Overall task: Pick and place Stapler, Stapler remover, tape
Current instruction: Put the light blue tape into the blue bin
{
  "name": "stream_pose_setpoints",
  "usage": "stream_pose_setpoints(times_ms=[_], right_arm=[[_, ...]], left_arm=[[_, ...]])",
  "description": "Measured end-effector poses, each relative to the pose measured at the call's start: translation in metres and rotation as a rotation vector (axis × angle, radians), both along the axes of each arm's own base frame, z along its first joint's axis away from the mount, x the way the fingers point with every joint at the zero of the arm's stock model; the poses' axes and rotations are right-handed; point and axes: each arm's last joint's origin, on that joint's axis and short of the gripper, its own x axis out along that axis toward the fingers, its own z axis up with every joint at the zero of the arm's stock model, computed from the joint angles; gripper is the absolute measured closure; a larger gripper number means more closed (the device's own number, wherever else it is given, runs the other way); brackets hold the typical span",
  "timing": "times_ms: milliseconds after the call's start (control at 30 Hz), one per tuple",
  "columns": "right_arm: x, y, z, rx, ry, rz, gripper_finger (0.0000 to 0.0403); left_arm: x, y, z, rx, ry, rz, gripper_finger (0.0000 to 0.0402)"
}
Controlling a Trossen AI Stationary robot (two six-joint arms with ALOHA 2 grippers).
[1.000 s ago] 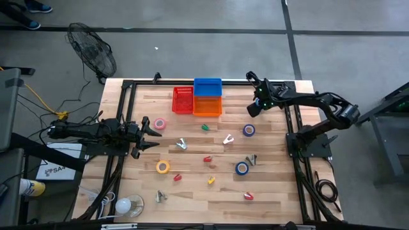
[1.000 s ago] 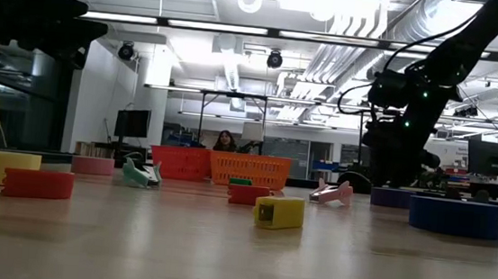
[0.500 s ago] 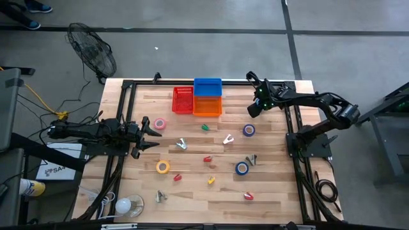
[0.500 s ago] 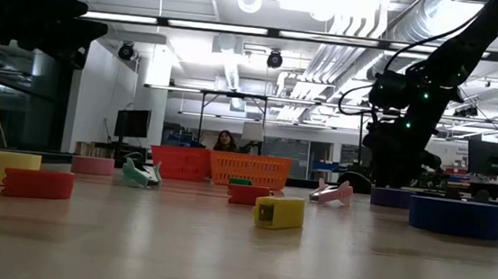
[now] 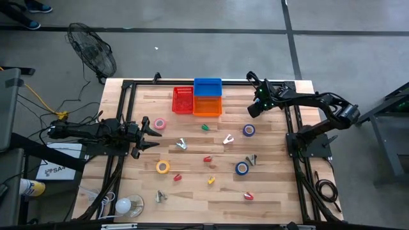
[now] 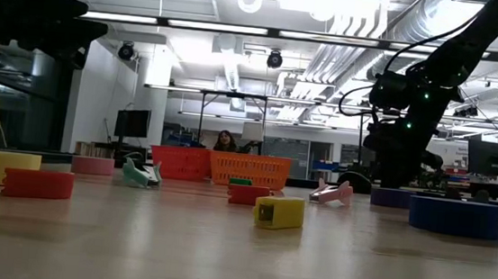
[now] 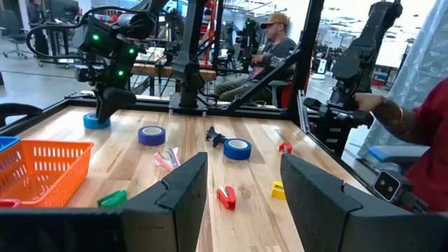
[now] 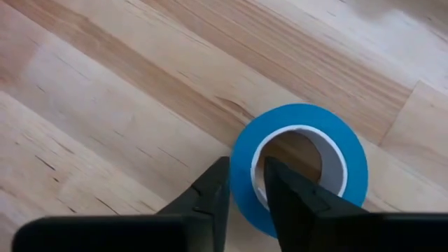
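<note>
My right gripper (image 5: pixel 254 110) is at the table's far right, pointing steeply down onto a blue tape roll (image 8: pixel 301 168) that lies flat on the wood; the left wrist view shows the same roll (image 7: pixel 96 120) under it. My left gripper (image 5: pixel 156 135) waits open and level at the table's left side, holding nothing. More tape rolls lie about: blue (image 5: pixel 248 130), blue (image 5: pixel 241 168), yellow (image 5: pixel 163 167), pink (image 5: pixel 159 124). Small staplers, such as a red one (image 5: pixel 208 159) and a yellow one (image 5: pixel 211 181), and stapler removers (image 5: pixel 181 144) (image 5: pixel 228 140) are scattered mid-table. My right gripper has the blue roll's ring wall (image 8: pixel 243 183) between its two fingers, one finger (image 8: pixel 280 192) inside the hole and one (image 8: pixel 213 192) outside. The fingers come from above, slanting down. The roll lies flat on the table.
Red (image 5: pixel 183 100), orange (image 5: pixel 207 105) and blue (image 5: pixel 207 86) baskets stand together at the far middle edge. A black frame runs along the table's sides. A seated person (image 7: pixel 269 52) and another person's arm (image 7: pixel 413 119) show beyond the table.
</note>
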Motion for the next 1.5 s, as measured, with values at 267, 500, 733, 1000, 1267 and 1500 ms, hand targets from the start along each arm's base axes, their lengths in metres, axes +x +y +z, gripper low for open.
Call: stream_pose_setpoints(times_ms=[267,500,733,1000,1267,1500], right_arm=[[-0.001,0.001,0.0,0.01,0.009,0.0,0.0357],[0.0,0.0,0.001,0.001,0.01,0.02,0.037],[0.004,-0.004,0.007,-0.014,-0.016,0.048,0.037],[0.022,-0.014,0.027,-0.083,-0.162,0.129,0.037],[0.048,-0.016,0.054,-0.203,-0.261,0.213,0.037],[0.069,-0.015,0.08,-0.295,-0.339,0.282,0.0369]], left_arm=[[0.0,0.0,0.0,0.0,0.0,0.0,0.0223],[0.0,0.0,0.0,0.0,0.0,0.0,0.0223],[0.0,0.0,0.0,0.0,0.0,0.0,0.0223],[0.0,0.0,0.0,0.0,0.0,0.0,0.0223],[0.0,0.0,0.0,0.0,0.0,0.0,0.0223],[0.0,0.0,0.0,0.0,0.0,0.0,0.0223]])
